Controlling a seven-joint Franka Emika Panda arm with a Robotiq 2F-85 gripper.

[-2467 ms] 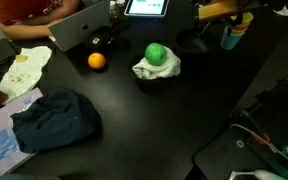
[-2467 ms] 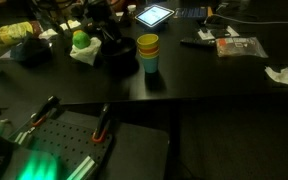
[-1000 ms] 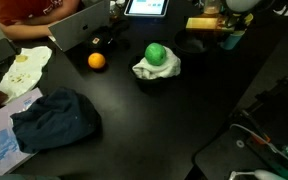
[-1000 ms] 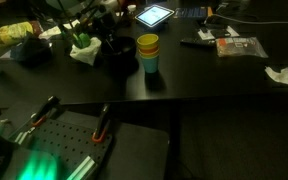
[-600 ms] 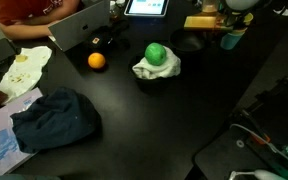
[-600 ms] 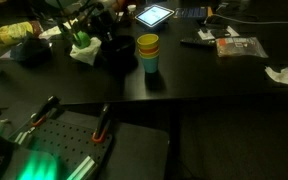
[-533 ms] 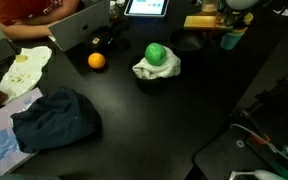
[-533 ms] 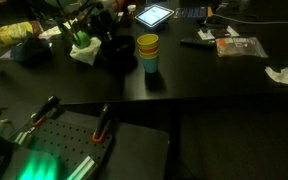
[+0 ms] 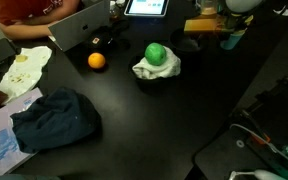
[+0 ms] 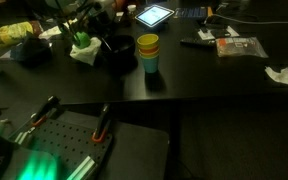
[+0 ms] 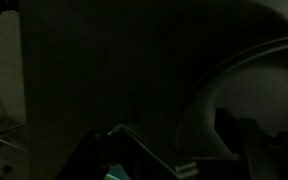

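While the gripper (image 9: pixel 202 26) hangs just above the black bowl (image 9: pixel 187 43) at the far right of the dark table (image 9: pixel 144 115), its fingers (image 11: pixel 114 145) stand spread, the bowl's rim visible between them. A green ball (image 9: pixel 156 51) on white cloth (image 9: pixel 156 68) lies left of the bowl.

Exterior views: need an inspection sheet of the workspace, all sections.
Surface: black table, dimly lit.
Job's things: black bowl below the gripper; its rim shows in the wrist view.
Clutter: green ball on white cloth, orange, blue cloth, cups, tablet, laptop, packet, tissue.
Grippers: gripper over the bowl; open.
Cables: wires beyond the table edge.
Surroundings: person in red at the far side.
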